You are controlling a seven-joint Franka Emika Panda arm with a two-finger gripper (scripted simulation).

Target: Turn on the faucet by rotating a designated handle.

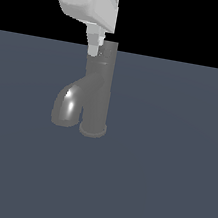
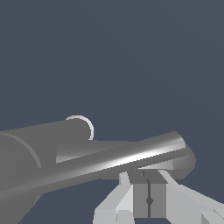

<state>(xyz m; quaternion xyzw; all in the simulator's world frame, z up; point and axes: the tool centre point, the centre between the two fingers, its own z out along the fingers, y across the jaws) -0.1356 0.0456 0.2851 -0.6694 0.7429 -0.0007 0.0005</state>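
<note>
Counting it off: one faucet [image 1: 98,91] stands on the worktop [image 1: 169,182], and that's the only fixture out here. It has one upright column, one flared round base and one thick curved spout. One handle [image 2: 127,155] shows in the wrist view, a single slim lever. One gripper [image 2: 149,192] is in frame, with two fingers [image 2: 141,199] pressed together. One arm, one worktop, nothing else to tally.
</note>
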